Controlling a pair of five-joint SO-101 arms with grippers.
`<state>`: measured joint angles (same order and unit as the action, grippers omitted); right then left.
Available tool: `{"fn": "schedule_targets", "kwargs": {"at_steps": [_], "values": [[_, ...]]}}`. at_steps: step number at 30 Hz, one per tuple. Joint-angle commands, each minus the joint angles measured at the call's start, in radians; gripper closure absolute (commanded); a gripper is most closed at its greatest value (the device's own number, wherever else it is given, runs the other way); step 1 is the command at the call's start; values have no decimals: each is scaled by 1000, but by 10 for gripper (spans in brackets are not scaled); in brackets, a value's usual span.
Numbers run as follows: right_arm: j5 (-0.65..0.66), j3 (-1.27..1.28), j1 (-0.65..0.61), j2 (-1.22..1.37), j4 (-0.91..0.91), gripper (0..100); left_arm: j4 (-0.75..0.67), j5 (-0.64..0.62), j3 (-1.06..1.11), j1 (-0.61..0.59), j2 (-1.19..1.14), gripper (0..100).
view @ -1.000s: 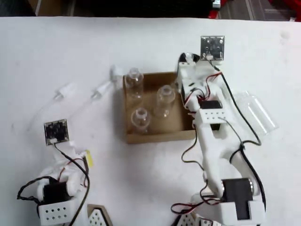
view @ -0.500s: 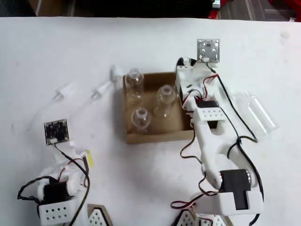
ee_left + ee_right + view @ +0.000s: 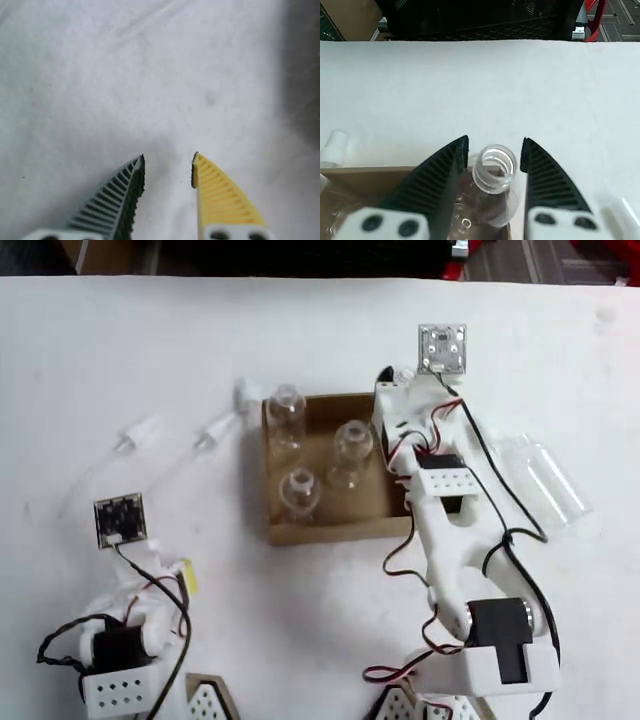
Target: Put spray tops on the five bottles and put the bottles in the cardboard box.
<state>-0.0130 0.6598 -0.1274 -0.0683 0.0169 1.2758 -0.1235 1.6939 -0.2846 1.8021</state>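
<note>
The right gripper (image 3: 495,146) is closed to a narrow grip on a clear bottle (image 3: 492,170), whose open neck stands upright between the black fingertips (image 3: 455,152). Just under the gripper, the bottle's body sits at the far right corner of the cardboard box (image 3: 375,176); whether it rests on the box floor cannot be told. Further into the box, to the gripper's left, stand three other bottles (image 3: 298,490). All are upright with open necks and stand apart from one another. Beyond the box's far left corner, well away from the gripper, spray tops (image 3: 215,428) lie on the white table (image 3: 330,330). To the gripper's right, a clear plastic bottle (image 3: 545,475) lies on the table near the arm. The left gripper (image 3: 168,167) hangs well apart from the box and nearer the robot. Its grey and yellow jaws are moderately open, with the table showing between them.
</note>
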Motion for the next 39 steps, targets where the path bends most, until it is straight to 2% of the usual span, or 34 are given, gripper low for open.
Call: {"fn": "schedule_targets", "kwargs": {"at_steps": [1,11,30,39], "values": [[-2,-5,-8,-30,-15,857,6,-12,0,-8,5,854],[-2,-5,-44,-162,-150,854,6,-12,0,-7,5,854],[-3,-6,-44,-331,-194,856,6,-14,0,-5,5,854],[-3,-11,151,-412,-193,854,6,-15,0,-7,5,854]]}}
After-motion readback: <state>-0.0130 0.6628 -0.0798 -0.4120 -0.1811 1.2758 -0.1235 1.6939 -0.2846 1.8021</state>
